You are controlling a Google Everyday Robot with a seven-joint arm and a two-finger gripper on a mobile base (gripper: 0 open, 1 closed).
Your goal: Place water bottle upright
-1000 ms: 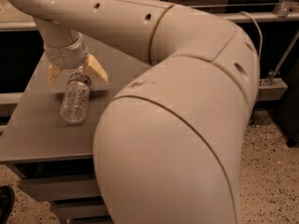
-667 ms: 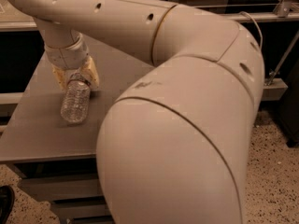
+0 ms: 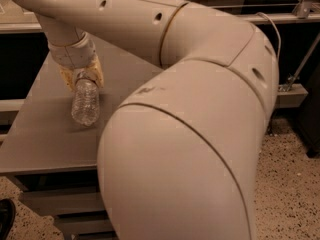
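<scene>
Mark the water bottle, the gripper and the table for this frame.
water bottle (image 3: pixel 85 104): camera view, ribbed body.
gripper (image 3: pixel 83 80): camera view, between the jaws at the bottle's top end.
table (image 3: pixel 45 144): camera view, bare top.

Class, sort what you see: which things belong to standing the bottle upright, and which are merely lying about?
Belong to the job:
- bottle, on the table
- gripper, at the bottle's top end

Just lying about:
- white cable, behind the arm at the right
- metal strut, far right
</scene>
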